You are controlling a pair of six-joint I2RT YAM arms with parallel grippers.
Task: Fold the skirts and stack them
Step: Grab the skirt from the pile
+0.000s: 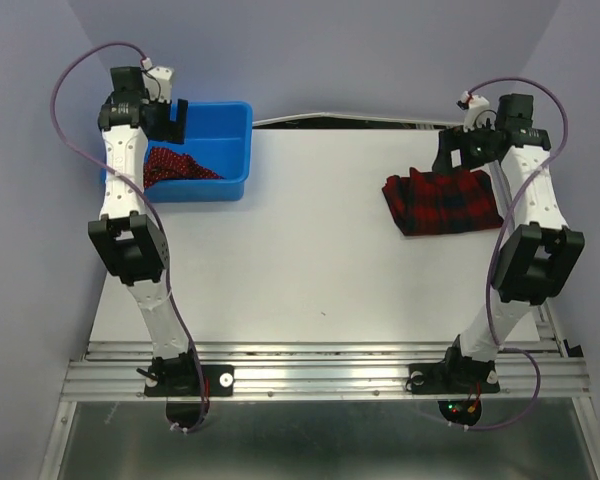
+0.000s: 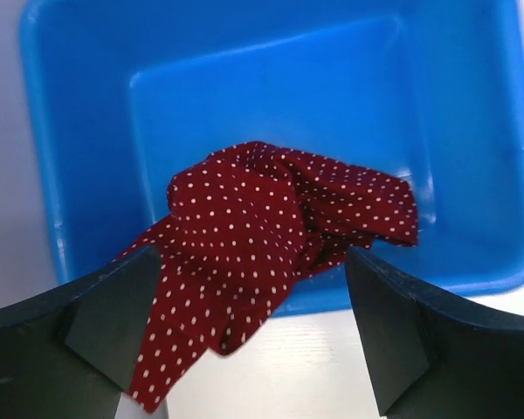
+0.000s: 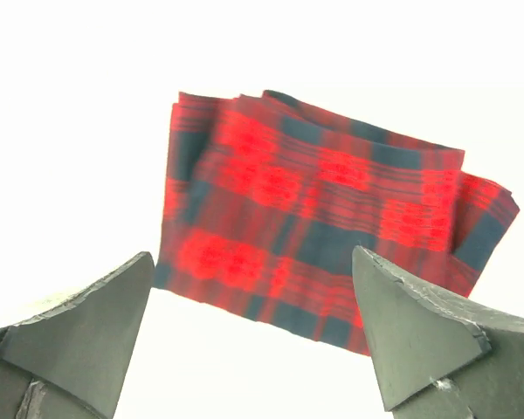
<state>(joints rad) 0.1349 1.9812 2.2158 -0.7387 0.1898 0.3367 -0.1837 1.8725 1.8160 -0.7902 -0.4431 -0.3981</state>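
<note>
The dark red polka-dot skirt (image 2: 262, 236) lies crumpled in the blue bin (image 2: 87, 131), one end spilling over the bin's rim onto the table. My left gripper (image 2: 251, 257) hovers above it, open, with nothing between its fingers. From above, the left gripper (image 1: 173, 118) is over the bin's left part, just behind the polka-dot skirt (image 1: 175, 165). The tartan skirt (image 1: 442, 200) lies folded flat on the right of the table. My right gripper (image 1: 460, 150) hangs open above its far edge. In the right wrist view, the tartan skirt (image 3: 323, 218) lies ahead of the open right gripper (image 3: 251, 262).
The blue bin (image 1: 235, 150) stands at the table's back left corner. White table (image 1: 310, 260) stretches between the two arms. A metal rail (image 1: 320, 365) with both arm bases runs along the near edge. Walls close in behind and at both sides.
</note>
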